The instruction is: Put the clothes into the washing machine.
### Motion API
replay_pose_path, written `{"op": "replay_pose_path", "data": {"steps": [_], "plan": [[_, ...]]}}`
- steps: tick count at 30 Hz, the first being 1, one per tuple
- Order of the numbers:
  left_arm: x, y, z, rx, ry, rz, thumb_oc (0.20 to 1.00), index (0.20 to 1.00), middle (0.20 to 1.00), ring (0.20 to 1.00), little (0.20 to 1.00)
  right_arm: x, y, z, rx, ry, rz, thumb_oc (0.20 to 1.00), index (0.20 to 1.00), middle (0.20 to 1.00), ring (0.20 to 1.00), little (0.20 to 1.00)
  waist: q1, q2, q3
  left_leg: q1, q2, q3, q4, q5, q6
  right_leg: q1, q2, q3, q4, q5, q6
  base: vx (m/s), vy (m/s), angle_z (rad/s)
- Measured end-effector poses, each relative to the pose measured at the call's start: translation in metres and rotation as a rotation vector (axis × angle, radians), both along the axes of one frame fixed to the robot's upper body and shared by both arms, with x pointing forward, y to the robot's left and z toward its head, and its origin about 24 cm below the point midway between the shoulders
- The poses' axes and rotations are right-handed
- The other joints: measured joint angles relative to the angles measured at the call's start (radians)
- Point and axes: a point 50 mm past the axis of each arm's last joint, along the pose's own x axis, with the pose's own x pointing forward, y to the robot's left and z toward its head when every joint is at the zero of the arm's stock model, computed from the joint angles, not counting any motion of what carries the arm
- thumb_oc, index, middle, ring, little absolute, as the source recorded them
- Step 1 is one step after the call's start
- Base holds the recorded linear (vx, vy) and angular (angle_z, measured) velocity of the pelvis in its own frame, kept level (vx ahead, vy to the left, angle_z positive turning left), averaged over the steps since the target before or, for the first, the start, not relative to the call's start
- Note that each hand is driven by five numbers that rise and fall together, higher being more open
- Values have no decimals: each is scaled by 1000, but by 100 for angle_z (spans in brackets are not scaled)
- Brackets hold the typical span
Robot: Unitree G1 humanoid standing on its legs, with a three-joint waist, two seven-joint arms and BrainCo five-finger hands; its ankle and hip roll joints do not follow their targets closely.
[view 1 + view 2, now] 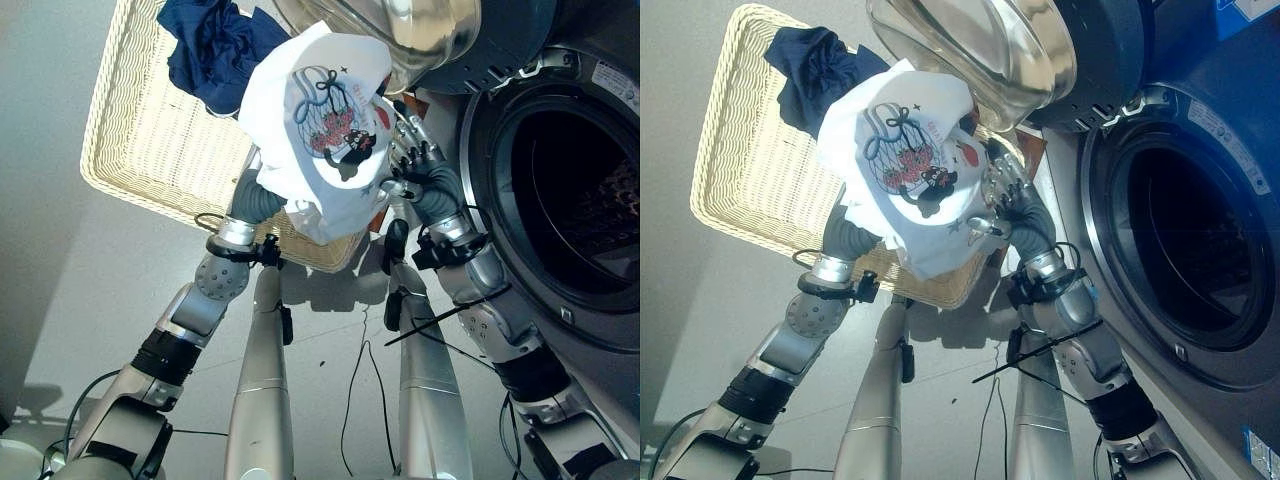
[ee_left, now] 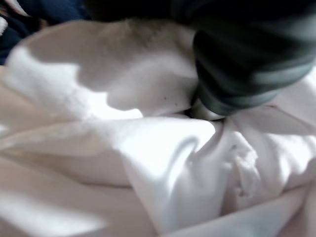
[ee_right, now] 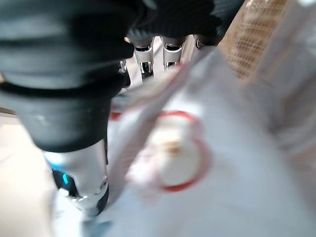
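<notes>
A white printed T-shirt (image 1: 318,140) is held up above the wicker basket (image 1: 150,130), beside the washing machine's open drum (image 1: 575,190). It is held by the left hand, buried in the cloth; the right hand (image 1: 408,160) is open. A navy garment (image 1: 215,45) lies in the basket.

I see a white T-shirt (image 1: 315,140) with a printed picture on its front, bunched and lifted above the wicker basket (image 1: 150,150), its cloth hanging in folds. A dark blue garment (image 1: 215,45) lies crumpled in the basket behind it. The washing machine (image 1: 565,200) stands just beside them, its round door (image 1: 990,50) swung open.
</notes>
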Motion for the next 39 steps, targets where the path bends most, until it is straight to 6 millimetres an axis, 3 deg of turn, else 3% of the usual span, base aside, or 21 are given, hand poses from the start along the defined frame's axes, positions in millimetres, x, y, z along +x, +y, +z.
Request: {"op": "replay_pose_path", "data": {"steps": [8, 9, 11, 17, 18, 19, 20, 34, 36, 37, 39], "plan": [[-9, -7, 8, -21, -60, -54, 200, 200, 200, 200, 200, 1, 5, -1, -13, 24, 24, 1000, 1000, 1000, 1000, 1000, 9, 0, 0, 1, 0, 0, 0, 0, 0, 1, 0, 0, 2, 0, 0, 0, -1, 0], [-18, -14, 16, -48, -100, -100, 200, 200, 200, 200, 200, 2, 20, 1, -78, 45, 95, 1000, 1000, 1000, 1000, 1000, 30, 0, 0, 5, 0, -4, 0, 1, -1, 1, 0, -1, 16, -6, -3, -2, -9, 4], [-21, -17, 18, -49, -115, -123, 200, 200, 200, 200, 200, 1, 28, 0, -114, 51, 131, 1000, 1000, 1000, 1000, 1000, 48, 0, 0, 9, 0, -5, 0, 1, -1, 2, 0, -1, 24, -12, -4, 0, -31, 4], [-21, -20, 19, -26, -68, -241, 200, 200, 200, 200, 200, 13, 28, -9, -138, 115, 102, 1000, 1000, 1000, 1000, 1000, 45, 0, 0, 9, -3, -8, 0, 1, -1, 4, -4, -6, 27, -15, -4, 0, -7, 1], [-21, -22, 19, -25, -60, -265, 200, 200, 200, 200, 200, 15, 28, -9, -138, 120, 93, 922, 922, 922, 922, 922, 45, 0, 0, 10, -3, -8, 0, 1, -1, 4, -5, -6, 27, -15, -4, 0, 0, 0], [-21, -24, 20, -26, -55, -289, 200, 200, 200, 200, 200, 17, 28, -9, -136, 125, 85, 329, 329, 329, 329, 329, 45, 0, 0, 10, -4, -9, 0, 1, -1, 4, -5, -6, 27, -15, -4, 0, 0, 0], [-22, -24, 20, -22, -55, -296, 200, 200, 200, 200, 200, 17, 28, -9, -136, 124, 85, 200, 200, 200, 200, 200, 46, 0, 0, 10, -4, -9, 1, 1, -1, 4, -5, -6, 27, -15, -4, 0, 0, 0], [-19, -30, 28, 5, -63, -353, 200, 200, 200, 200, 200, 19, 32, -4, -92, 95, 91, 200, 200, 200, 200, 200, 46, 0, 0, 14, -10, -13, 9, 1, -1, 12, -11, -6, 33, -17, -2, 0, 0, 0], [-19, -30, 28, -2, -67, -337, 762, 762, 762, 762, 762, 19, 31, -3, -76, 91, 85, 200, 200, 200, 200, 200, 46, 0, 0, 14, -10, -13, 9, 1, -1, 12, -11, -6, 33, -17, -2, 0, 0, 0], [-19, -30, 28, -10, -68, -327, 1000, 1000, 1000, 1000, 1000, 20, 30, -2, -59, 92, 83, 200, 200, 200, 200, 200, 46, 0, 0, 14, -10, -13, 8, 1, -1, 12, -11, -6, 32, -17, -2, 0, 0, 0], [-18, -30, 28, -15, -75, -285, 1000, 1000, 1000, 1000, 1000, 22, 24, -1, -13, 98, 71, 200, 200, 200, 200, 200, 47, 0, 0, 14, -10, -13, 8, 1, -1, 12, -11, -6, 32, -17, -2, 0, 0, 0]]}}
